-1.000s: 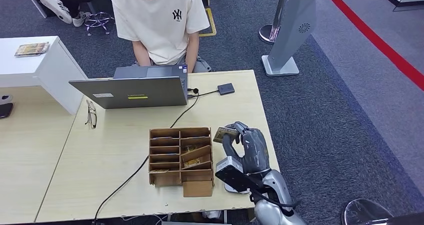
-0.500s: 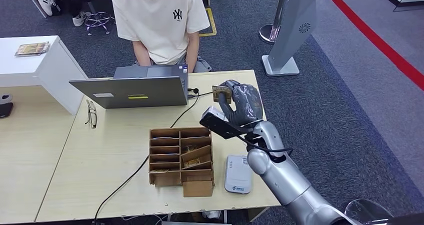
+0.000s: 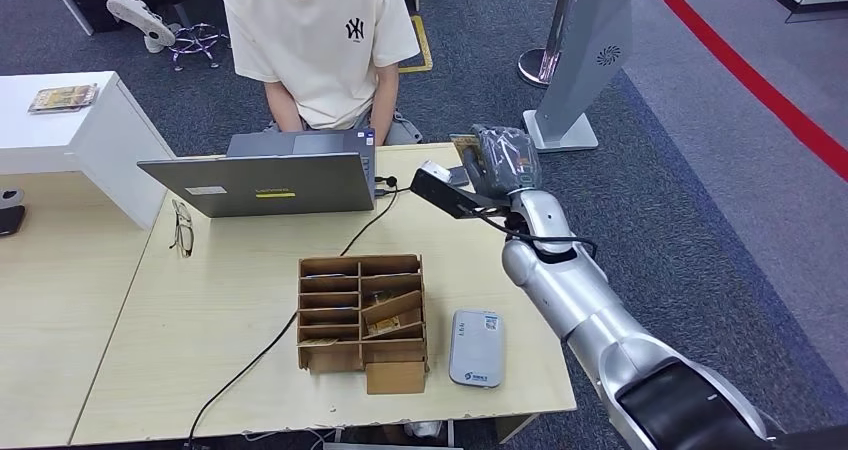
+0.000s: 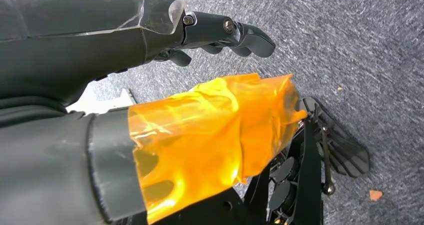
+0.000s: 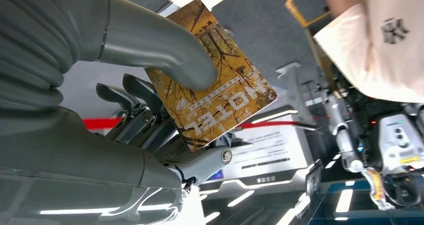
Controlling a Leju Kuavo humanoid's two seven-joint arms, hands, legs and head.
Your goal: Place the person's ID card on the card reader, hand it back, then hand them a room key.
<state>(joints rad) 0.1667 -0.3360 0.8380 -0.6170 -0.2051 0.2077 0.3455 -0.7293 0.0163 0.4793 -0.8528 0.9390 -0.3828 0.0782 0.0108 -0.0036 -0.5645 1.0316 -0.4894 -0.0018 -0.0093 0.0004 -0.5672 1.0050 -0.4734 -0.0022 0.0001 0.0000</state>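
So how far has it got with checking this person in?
It looks like the last step. The card reader lies bare on the table, so the ID part appears finished, though the ID card cannot be made out. The right hand holds a room key printed HOTEL, raised at the table's far edge near the person. What is left is for the person to take it.

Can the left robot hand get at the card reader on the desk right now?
Probably not as it hangs. The left robot hand faces the carpet, empty. The card reader lies bare by the wooden organizer, so the way looks free once that arm is raised.
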